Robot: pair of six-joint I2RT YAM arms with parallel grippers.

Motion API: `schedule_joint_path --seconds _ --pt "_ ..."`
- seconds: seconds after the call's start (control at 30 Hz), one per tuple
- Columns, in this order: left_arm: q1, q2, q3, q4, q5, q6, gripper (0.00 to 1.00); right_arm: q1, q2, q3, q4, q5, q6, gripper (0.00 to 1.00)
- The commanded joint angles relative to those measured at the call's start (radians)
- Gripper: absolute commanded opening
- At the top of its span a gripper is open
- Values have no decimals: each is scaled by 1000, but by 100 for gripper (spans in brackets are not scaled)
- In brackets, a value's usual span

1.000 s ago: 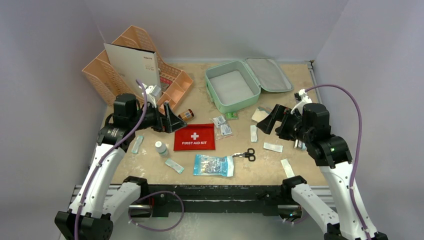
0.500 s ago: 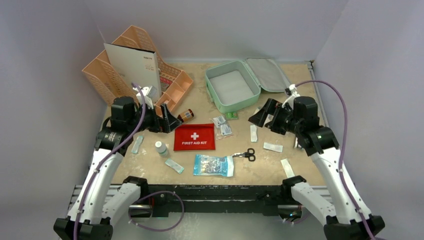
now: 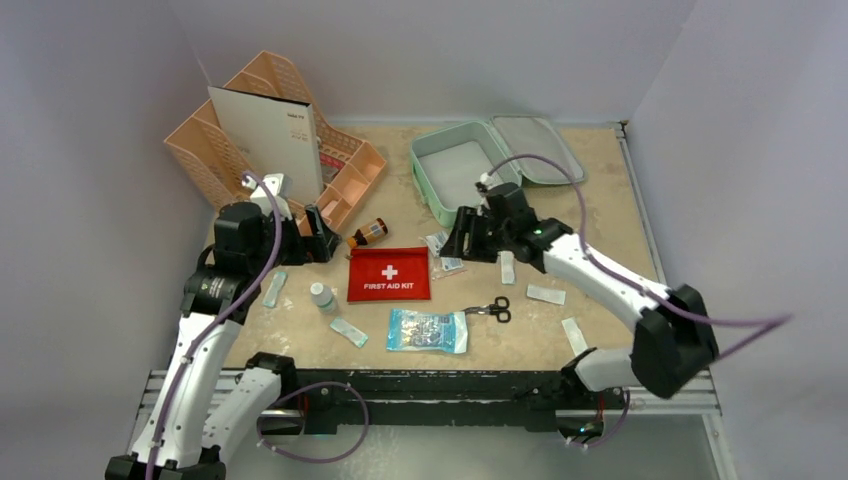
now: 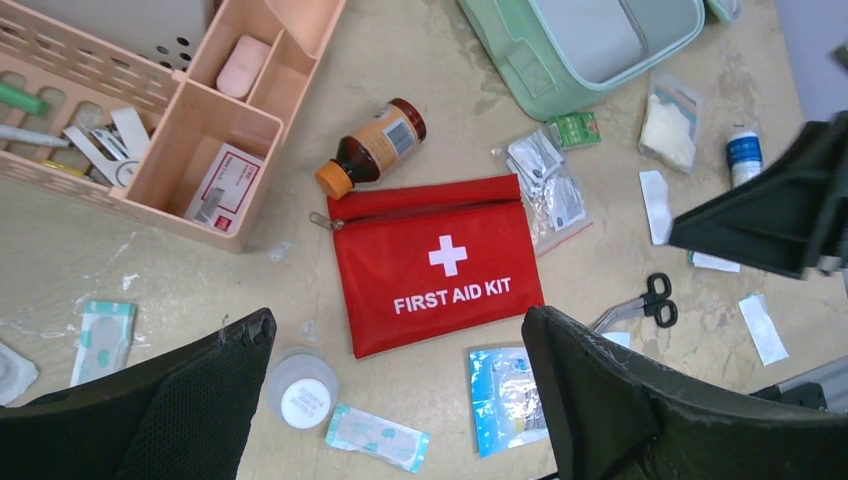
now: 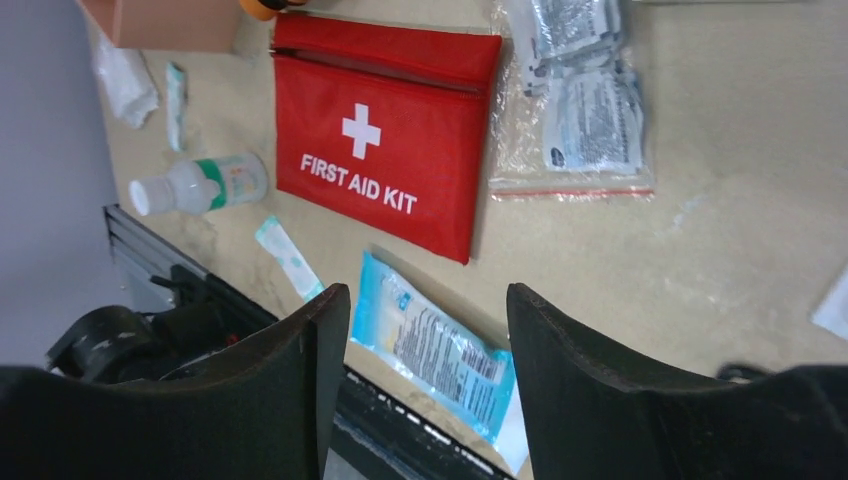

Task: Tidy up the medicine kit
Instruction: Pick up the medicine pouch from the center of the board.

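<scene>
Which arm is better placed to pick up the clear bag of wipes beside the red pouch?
Right. The right gripper hangs open over the clear bag of wipes, near the medicine kit. The left gripper is to the left of the red pouch, by the organizer.

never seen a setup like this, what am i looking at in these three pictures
Two robot arms, each ending in a two-finger gripper. The wide picture is from a camera overhead; the other two from cameras on the wrists, so the dark shapes are their own fingers. On the table lie an open mint-green medicine kit, a red first aid pouch, a peach organizer, a brown bottle, scissors and small packets. The left gripper and right gripper are open, holding nothing.
</scene>
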Motion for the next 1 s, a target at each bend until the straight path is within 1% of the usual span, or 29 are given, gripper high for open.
schedule_joint_path --seconds 0.0,0.1,0.2,0.23,0.27,0.4,0.57,0.77,0.87,0.97 --pt "-1 -45 2 8 -55 7 94 101 159 79 135 118 -6 60" --pt "-1 -54 8 -9 -93 5 95 180 300 192 60 204 -15 58" --pt "-1 -62 7 -7 -90 12 97 199 399 240 69 236 -15 58" --pt "-1 -61 7 -8 -85 13 97 202 423 251 70 254 -19 57" --pt "-1 -61 6 -8 -81 14 97 205 444 263 70 270 -5 52" --pt "-1 -61 5 -6 -68 14 97 226 516 302 62 312 -14 49" --pt "-1 -63 5 -3 -56 14 97 253 565 333 23 392 -29 48" --pt "-3 -61 4 -1 -44 18 96 256 617 341 21 384 -21 45" --pt "-3 -62 3 -2 -40 20 96 257 641 340 21 376 -18 41" --pt "-3 -60 3 -1 -39 21 96 257 640 335 35 366 -24 32"
